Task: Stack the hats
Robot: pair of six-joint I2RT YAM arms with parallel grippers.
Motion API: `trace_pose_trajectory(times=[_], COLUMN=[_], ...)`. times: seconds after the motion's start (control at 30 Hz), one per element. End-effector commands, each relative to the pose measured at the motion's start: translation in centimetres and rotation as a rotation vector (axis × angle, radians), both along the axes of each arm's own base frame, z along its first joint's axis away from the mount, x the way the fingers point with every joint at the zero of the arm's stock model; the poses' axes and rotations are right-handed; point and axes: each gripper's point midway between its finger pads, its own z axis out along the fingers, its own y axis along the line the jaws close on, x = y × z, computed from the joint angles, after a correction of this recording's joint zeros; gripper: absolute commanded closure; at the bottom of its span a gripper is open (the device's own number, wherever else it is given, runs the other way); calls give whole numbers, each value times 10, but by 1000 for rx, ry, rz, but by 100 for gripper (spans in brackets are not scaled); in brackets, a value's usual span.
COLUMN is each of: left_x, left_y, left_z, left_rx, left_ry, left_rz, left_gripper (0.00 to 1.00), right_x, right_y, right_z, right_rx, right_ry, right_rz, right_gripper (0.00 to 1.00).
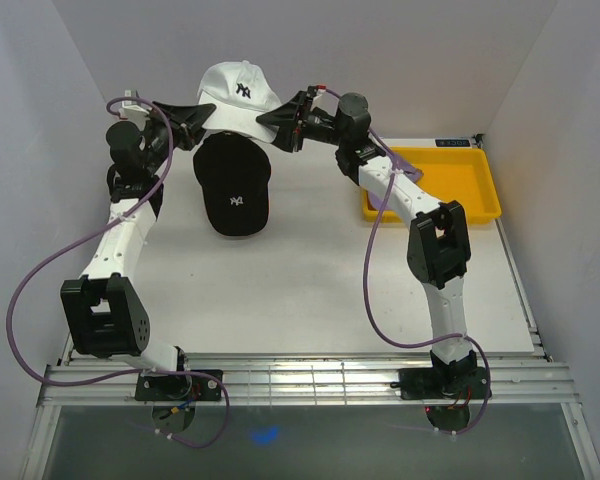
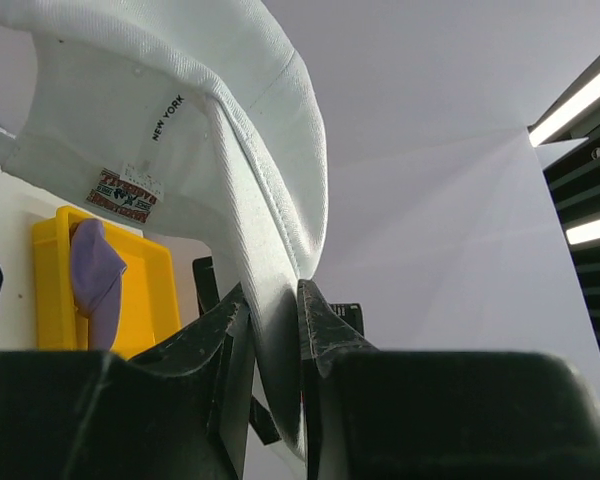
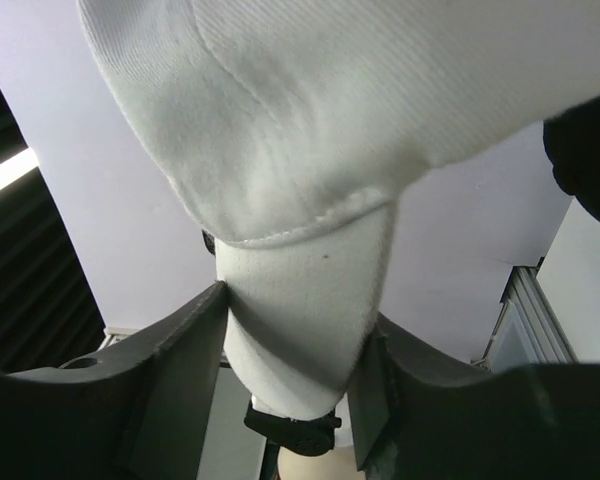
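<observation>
White hat (image 1: 238, 92) pinched between left gripper (image 1: 206, 118) and right gripper (image 1: 267, 122).

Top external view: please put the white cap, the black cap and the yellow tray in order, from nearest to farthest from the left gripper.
1. White cap: clamped in the left gripper, raised at the back.
2. Black cap: on the table, just below the gripper, toward the middle.
3. Yellow tray: far off at the right side.

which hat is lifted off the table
The white cap, gripped on both sides by the left gripper and right gripper. The black cap lies on the table; the purple cloth sits in the yellow tray.
</observation>
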Motion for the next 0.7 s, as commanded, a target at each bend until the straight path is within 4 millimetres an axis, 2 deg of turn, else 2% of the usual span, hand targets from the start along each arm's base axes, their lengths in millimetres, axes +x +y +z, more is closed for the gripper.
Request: trace_pose_trajectory(times=[0.0,0.23,0.33,0.37,0.43,0.57,0.67], left_x=[-9,-12,-13,-14,-13,-14,-15], left_y=[15,17,15,14,14,14,15], left_z=[26,22,19,18,12,-6,-18], left_rx=[13,34,46,51,62,83,100], left_ry=[-108,-120,-122,-121,-114,-87,-78], left_rz=[93,104,94,84,71,33,7], left_gripper=[100,100,100,100,100,100,100], right_x=[-24,-27,-19,-17,-8,0,13], right_y=[-16,-17,-13,-14,-8,-2,4], right_z=[57,53,45,53,41,39,16], right_rx=[94,91,85,97,85,99,116], right_ry=[-137,-134,-115,-135,-120,-148,-124], right_rz=[8,7,15,14,26,42,49], right_gripper=[52,66,72,73,76,77,77])
